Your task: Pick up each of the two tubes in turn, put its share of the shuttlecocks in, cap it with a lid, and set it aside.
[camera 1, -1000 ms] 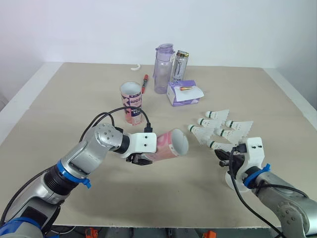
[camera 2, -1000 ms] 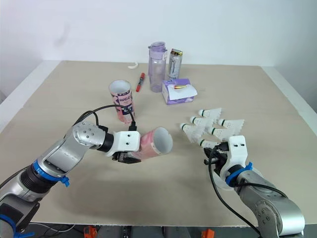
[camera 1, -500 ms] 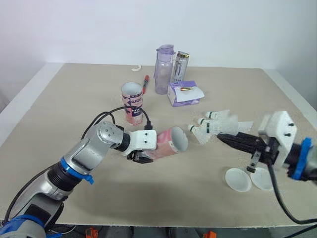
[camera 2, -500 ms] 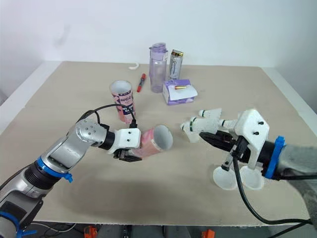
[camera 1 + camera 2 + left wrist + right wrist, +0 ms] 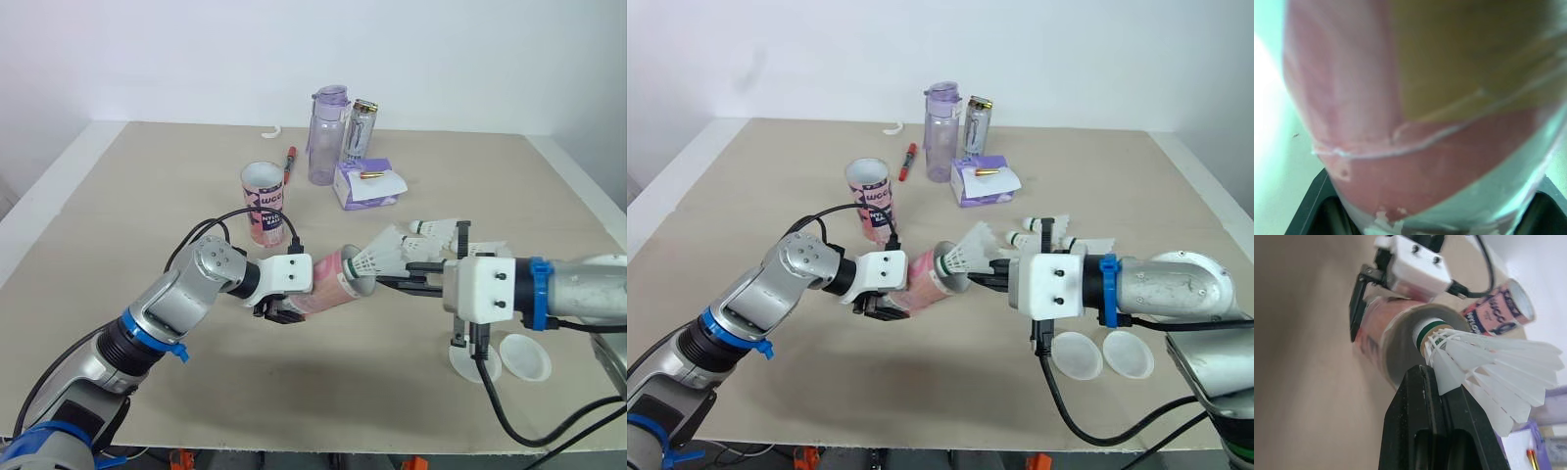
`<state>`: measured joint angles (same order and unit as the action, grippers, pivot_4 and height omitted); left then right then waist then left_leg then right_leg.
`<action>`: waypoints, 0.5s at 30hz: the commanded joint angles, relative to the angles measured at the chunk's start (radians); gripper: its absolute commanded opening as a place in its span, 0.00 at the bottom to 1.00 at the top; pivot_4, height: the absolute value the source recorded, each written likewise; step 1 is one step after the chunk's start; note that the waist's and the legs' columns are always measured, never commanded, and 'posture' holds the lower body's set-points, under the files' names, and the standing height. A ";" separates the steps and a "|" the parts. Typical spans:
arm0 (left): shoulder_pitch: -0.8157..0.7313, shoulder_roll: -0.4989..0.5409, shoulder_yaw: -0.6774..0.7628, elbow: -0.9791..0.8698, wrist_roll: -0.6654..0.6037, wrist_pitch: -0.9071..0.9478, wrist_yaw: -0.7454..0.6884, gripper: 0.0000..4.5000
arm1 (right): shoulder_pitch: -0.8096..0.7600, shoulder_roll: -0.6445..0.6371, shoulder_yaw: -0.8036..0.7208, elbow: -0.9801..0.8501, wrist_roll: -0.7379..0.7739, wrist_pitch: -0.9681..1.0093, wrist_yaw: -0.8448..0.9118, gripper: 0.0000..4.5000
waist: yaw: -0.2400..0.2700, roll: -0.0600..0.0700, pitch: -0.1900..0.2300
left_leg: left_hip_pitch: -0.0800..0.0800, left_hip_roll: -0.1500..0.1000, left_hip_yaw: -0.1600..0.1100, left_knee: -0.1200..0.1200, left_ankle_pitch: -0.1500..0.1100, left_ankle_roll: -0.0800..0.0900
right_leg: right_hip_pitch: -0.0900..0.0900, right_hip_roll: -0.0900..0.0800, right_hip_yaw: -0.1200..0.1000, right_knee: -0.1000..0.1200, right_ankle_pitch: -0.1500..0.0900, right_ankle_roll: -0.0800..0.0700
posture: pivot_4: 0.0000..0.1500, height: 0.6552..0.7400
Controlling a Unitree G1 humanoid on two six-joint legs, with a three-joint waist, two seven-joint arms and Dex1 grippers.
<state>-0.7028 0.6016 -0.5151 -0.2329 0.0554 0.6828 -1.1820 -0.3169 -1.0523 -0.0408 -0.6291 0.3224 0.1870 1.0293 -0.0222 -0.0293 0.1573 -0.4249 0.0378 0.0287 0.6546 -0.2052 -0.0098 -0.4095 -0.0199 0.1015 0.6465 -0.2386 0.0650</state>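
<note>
Pink tube (image 5: 328, 291) lies tilted above the bench (image 5: 147, 196), clamped in the left hand (image 5: 279, 310), its open mouth facing the right hand (image 5: 390, 282). That hand is pinched on the feather skirt of a shuttlecock (image 5: 377, 257), whose green-banded cork sits right at the tube's rim. The second tube (image 5: 262, 203) stands upright further back, the loose shuttlecocks (image 5: 436, 228) lie beyond the right arm, and two lids (image 5: 524, 357) rest near it. The risk I see: the cork looks off-centre, so a push could catch the rim, crush feathers or twist the tube in its grip; letting go early would drop the shuttlecock onto the bench
</note>
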 commanded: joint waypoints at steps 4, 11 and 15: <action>0.011 0.009 -0.016 -0.013 0.009 0.033 0.023 0.62 | -0.087 0.019 0.079 0.033 -0.080 -0.067 0.037 0.01 | 0.000 0.000 0.000 | 0.000 0.000 0.000 0.000 0.000 0.000 | 0.000 0.000 0.000 0.000 0.000 0.000 | 1.00 1.00; 0.012 0.019 -0.016 -0.012 0.008 0.038 0.028 0.62 | -0.053 0.030 -0.004 0.011 0.027 0.010 0.044 0.63 | 0.000 0.000 0.000 | 0.000 0.000 0.000 0.000 0.000 0.000 | 0.000 0.000 0.000 0.001 0.000 0.000 | 1.00 1.00; 0.014 0.031 -0.017 -0.006 0.011 0.029 0.027 0.62 | 0.077 0.105 -0.171 -0.014 0.240 0.199 -0.061 0.99 | 0.001 -0.001 0.000 | 0.000 0.000 -0.002 0.000 0.000 0.000 | 0.001 0.000 -0.001 0.001 -0.001 0.000 | 1.00 1.00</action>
<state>-0.6985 0.6093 -0.5219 -0.2545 0.0504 0.7034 -1.1625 -0.2499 -0.9570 -0.1308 -0.6103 0.4825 0.3233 1.0139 -0.0215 -0.0303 0.1573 -0.4247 0.0377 0.0270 0.6542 -0.2053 -0.0097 -0.4082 -0.0197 0.1009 0.6478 -0.2395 0.0649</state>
